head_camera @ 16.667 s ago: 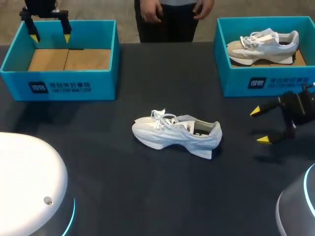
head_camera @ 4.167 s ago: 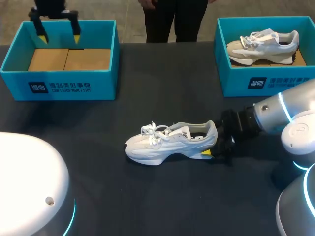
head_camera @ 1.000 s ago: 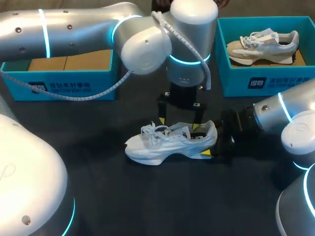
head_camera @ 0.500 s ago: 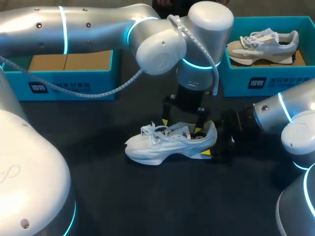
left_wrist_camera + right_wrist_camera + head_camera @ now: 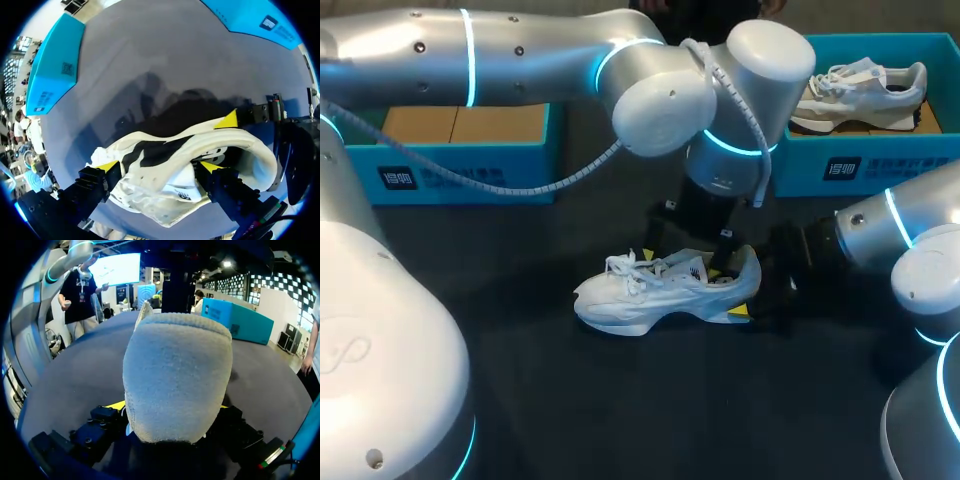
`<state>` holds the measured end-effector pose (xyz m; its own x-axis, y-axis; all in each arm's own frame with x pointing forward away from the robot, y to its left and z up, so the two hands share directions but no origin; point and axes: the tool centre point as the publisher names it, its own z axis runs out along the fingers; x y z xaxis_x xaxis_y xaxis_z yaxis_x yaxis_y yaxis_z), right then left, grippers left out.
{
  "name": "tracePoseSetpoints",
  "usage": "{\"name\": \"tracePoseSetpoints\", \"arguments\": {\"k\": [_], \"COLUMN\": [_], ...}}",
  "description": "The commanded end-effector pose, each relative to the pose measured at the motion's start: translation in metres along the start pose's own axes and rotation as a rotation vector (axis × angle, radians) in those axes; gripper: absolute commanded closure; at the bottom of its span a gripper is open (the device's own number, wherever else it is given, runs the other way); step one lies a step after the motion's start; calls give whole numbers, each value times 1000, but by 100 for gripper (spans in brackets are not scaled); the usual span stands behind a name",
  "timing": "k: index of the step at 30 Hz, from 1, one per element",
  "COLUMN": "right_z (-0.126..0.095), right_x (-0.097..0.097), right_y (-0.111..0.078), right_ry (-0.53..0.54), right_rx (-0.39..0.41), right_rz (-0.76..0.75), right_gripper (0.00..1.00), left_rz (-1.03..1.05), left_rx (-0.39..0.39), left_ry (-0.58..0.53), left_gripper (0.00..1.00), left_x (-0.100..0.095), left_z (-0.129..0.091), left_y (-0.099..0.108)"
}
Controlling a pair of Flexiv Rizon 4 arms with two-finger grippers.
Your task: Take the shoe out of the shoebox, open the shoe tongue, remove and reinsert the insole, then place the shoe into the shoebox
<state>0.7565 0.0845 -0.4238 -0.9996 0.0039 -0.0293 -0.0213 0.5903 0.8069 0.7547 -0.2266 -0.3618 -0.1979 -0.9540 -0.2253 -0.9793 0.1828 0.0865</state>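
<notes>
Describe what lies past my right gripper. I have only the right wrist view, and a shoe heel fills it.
Observer: The left gripper hangs over the white shoe, fingers open at its opening.
Operator: Check the laces.
Observer: The laces lie in loose loops toward the toe end, which points away from your gripper.
Operator: Report the far-left shoebox.
Observer: The far-left shoebox holds no shoe, only its brown cardboard floor.
</notes>
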Motion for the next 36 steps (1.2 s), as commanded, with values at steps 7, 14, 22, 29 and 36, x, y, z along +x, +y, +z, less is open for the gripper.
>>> {"name": "tracePoseSetpoints", "arguments": {"k": [7,14,22,29,36], "right_z": [7,7,7,7,7], "right_x": [0,0,0,0,0], "right_y": [-1,-1,-1,-1,-1], "right_ry": [2,2,2,2,2], "right_rx": [2,2,2,2,2], "right_rz": [0,0,0,0,0], "right_gripper": [100,100,100,100,100], "left_rz": [-61,-101,-116,-112,-129], "left_rx": [34,51,22,-7,-7], "left_ry": [-11,9,75,149,239], "left_gripper": [0,18,98,100,100], "left_x": [-20,-25,-25,-25,-38], "left_z": [-16,-24,-25,-25,-31], "left_y": [14,17,19,25,36]}}
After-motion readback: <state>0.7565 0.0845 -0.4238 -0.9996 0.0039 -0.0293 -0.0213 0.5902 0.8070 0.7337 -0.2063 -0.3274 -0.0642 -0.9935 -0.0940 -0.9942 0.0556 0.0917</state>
